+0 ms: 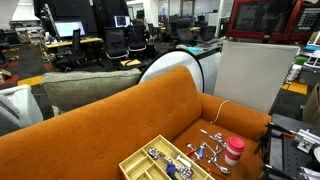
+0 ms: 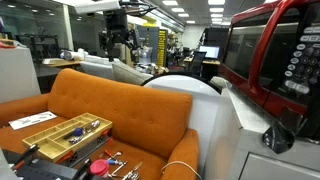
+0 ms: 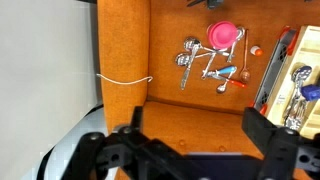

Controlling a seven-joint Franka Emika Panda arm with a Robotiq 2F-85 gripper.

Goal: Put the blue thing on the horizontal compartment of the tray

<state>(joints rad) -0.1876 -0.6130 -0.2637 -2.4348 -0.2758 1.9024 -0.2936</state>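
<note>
Wrist view: claw [image 3: 190,150] spread wide, empty, over bare orange sofa backrest [image 3: 190,115]. Cutlery pile [image 3: 208,65], pink cup [image 3: 224,35] beside tray [image 3: 283,60] at frame's right edge. Blue thing [image 3: 309,93] inside tray, compartment unclear.

Orange sofa [image 1: 120,110]; pale yellow tray [image 1: 140,147]; pink cup [image 1: 233,152]; red microwave [image 2: 270,50]

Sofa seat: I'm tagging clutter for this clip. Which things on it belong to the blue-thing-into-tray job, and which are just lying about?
Job: tray; the blue thing inside it; gripper, jaws open and empty.
Lying about: pink cup; the loose cutlery; white cord over the sofa edge.
</note>
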